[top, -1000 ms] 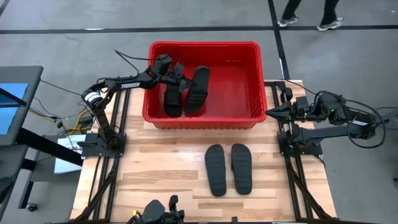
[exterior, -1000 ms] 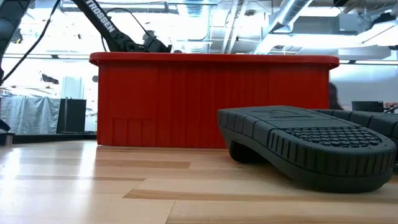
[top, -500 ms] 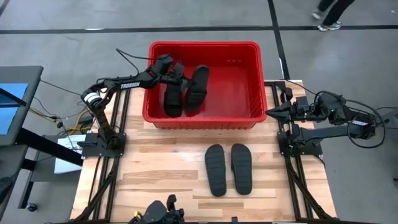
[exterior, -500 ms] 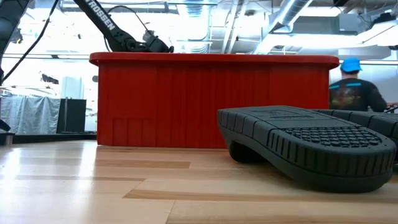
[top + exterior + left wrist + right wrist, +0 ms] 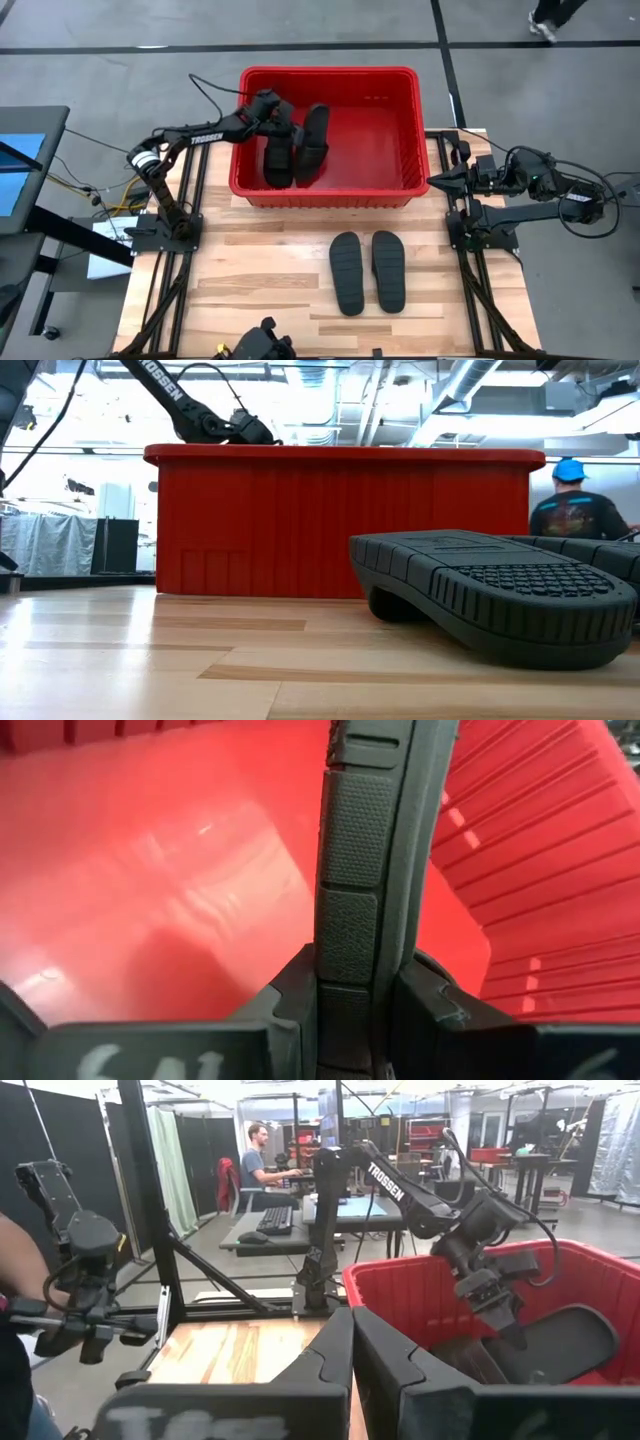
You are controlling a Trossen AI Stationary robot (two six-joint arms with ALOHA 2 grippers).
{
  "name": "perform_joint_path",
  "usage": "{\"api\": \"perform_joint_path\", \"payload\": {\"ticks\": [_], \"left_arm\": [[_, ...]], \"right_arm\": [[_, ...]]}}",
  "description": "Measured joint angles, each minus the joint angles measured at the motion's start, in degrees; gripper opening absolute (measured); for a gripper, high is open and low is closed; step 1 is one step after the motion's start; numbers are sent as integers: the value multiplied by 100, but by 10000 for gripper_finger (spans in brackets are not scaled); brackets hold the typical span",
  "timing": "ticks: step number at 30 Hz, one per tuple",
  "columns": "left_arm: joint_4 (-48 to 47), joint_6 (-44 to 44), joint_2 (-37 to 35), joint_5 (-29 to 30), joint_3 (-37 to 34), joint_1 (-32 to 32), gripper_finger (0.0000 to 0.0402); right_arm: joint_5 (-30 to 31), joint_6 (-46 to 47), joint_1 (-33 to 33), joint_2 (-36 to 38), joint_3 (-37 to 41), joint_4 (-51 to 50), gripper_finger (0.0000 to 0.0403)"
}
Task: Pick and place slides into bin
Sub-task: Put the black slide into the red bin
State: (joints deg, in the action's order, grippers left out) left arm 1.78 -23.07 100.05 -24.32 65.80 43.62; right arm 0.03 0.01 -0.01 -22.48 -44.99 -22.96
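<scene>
The red bin [image 5: 400, 100] stands at the table's far middle. My left gripper [image 5: 292, 130] reaches into it from the left and is shut on one black slide [image 5: 314, 142], which is held tilted; it also shows in the left wrist view [image 5: 372, 850]. A second slide [image 5: 278, 162] lies in the bin beside it. Two more slides [image 5: 347, 272] [image 5: 388, 270] lie sole up on the table, near of the bin. My right gripper [image 5: 436, 180] waits shut at the bin's right near corner. My left gripper pinches the slide across its thickness, one finger [image 5: 292, 1005] on each flat side, with the slide's textured side edge [image 5: 345, 935] showing between them. The fingers come from the table's left, slanting down into the bin. The slide is tilted; whether its low end touches the bin's floor I cannot tell.
The bin's right half [image 5: 380, 140] holds nothing. The bin's near wall [image 5: 340, 520] hides its inside in the low view. A person walks on the floor beyond the table [image 5: 555, 15]; the same person shows in the low view [image 5: 572, 510].
My left gripper has rolled inside the bin, and the held slide has moved a little closer to the second slide. My right arm has kept still.
</scene>
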Motion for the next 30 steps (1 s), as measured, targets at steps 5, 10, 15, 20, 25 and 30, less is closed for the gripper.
{"api": "perform_joint_path", "payload": {"ticks": [5, 10, 15, 20, 25, 30], "left_arm": [[20, 7, -2, 264, 0, -146, 67], [-26, 23, -2, 495, 0, -112, 67], [-200, 150, -2, 529, 0, -81, 67], [-213, 132, -2, 539, 0, -83, 67], [-199, -59, -2, 570, 0, -94, 67], [-149, -349, -2, 551, 0, -109, 67]], "right_arm": [[0, 0, -1, 0, 0, 0, 0], [0, 0, -2, 0, 0, 0, 0], [0, 0, -1, 0, 1, 0, 0], [0, 0, -1, 0, 1, 1, 0], [0, 0, 0, 0, 0, 1, 0], [0, 0, -1, 0, 1, 1, 0]]}}
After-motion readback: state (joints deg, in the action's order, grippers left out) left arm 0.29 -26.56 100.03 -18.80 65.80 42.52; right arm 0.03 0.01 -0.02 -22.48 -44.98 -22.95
